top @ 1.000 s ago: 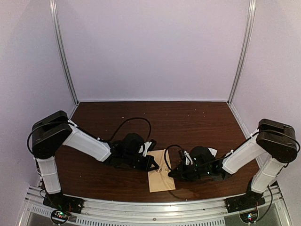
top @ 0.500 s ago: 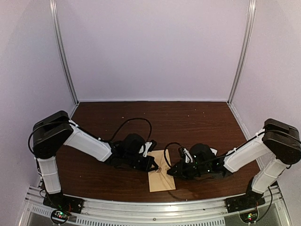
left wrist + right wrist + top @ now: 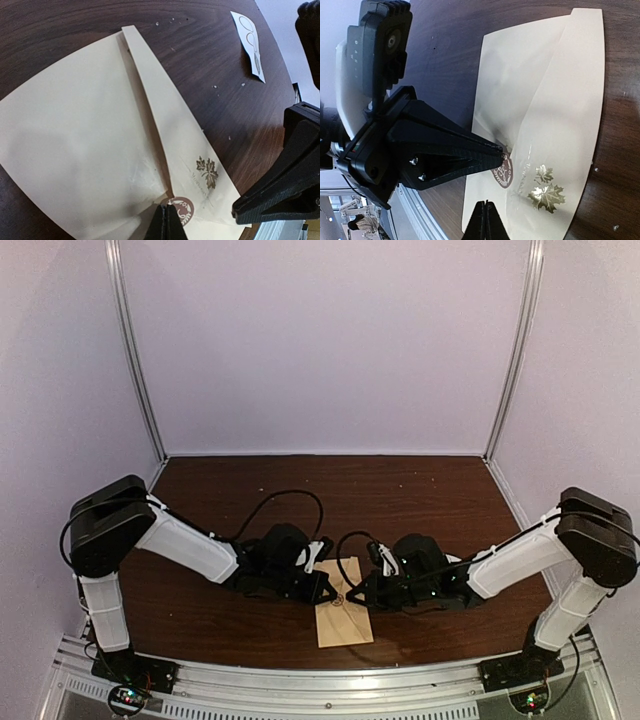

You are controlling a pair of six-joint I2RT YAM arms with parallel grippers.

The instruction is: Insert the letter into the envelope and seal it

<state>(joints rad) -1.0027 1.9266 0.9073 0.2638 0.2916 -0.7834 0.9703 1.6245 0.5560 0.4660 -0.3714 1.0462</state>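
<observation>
Tan envelope (image 3: pixel 345 628) — partly hidden overhead under left gripper (image 3: pixel 333 597), closed, tip at round seal (image 3: pixel 184 206); right gripper (image 3: pixel 485 210) closed too — empty.

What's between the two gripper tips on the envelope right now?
A round brown seal sticker at the flap's point on the envelope. The right wrist view shows it clearly, between the closed tips of the left gripper and the right gripper.
</observation>
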